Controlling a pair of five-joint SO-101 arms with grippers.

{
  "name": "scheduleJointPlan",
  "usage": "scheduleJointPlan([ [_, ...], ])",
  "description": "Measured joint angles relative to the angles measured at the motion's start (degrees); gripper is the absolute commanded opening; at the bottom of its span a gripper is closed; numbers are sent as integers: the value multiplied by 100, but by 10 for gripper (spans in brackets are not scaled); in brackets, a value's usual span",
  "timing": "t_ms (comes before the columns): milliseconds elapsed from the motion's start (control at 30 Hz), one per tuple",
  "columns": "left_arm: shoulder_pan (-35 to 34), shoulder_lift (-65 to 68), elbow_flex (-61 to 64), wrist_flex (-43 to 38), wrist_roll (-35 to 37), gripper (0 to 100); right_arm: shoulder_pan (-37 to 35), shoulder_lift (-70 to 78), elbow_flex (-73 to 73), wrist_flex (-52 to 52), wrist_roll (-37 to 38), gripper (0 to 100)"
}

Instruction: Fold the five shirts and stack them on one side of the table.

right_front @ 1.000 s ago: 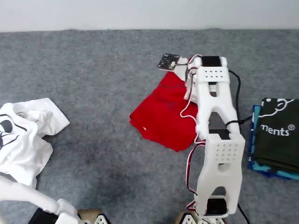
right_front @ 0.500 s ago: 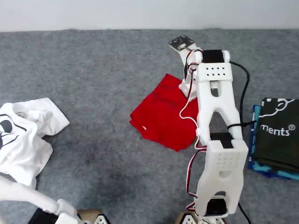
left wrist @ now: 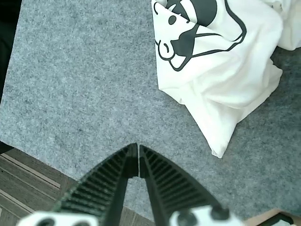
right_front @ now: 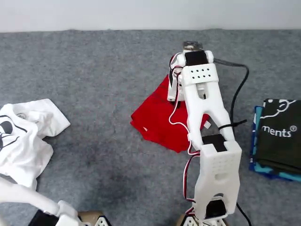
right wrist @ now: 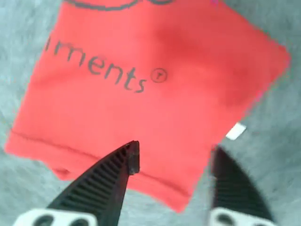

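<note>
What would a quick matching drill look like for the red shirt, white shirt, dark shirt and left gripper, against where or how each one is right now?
Things:
1. red shirt
2. white shirt
3. dark shirt
4. left gripper

Places or states:
A. crumpled at the left edge of the table
B. shut, over the grey surface near its edge
C. mid-table, below the open right gripper
D. folded, at the table's right edge

Pairs: 1-C, 2-A, 3-D, 4-B
</note>
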Motion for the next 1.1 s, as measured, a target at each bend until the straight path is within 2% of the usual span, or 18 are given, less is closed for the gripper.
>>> scheduleJointPlan([
  [100,0,0,0,0,0,15,-88,0,0,0,-738,530],
  [267,0,0,0,0,0,15,-88,580,0,-79,-1503,516],
  [767,0,0,0,0,0,15,-167,1952,-97,-1556,-1653,500],
  [833,0,0,0,0,0,15,-176,2004,-123,-1556,-1670,437],
  [1000,0,0,0,0,0,15,-176,2145,-387,-1204,-1688,195],
  [1100,0,0,0,0,0,15,-167,2163,-396,-949,-1688,84],
])
